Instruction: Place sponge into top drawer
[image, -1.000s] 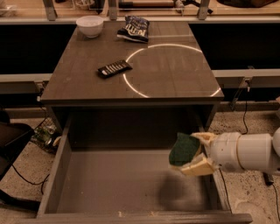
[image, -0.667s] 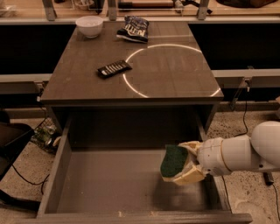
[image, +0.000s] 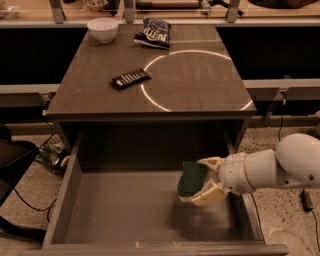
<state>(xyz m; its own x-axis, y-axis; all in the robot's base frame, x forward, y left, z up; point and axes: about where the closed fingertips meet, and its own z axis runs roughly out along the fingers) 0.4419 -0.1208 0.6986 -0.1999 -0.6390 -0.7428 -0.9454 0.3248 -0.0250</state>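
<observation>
So the tool (image: 199, 183) is clamped on the sponge (image: 191, 177), green face showing, and it's hanging over the right side of the open top drawer (image: 120, 210), apparently just above the floor. I'd go lower before letting go so it doesn't bounce, and keep off that right wall.

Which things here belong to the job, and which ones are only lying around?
For the job: sponge, held in the gripper over the open top drawer, right side.
Lying about: white bowl, blue snack bag, black remote, all on the cabinet top.
</observation>
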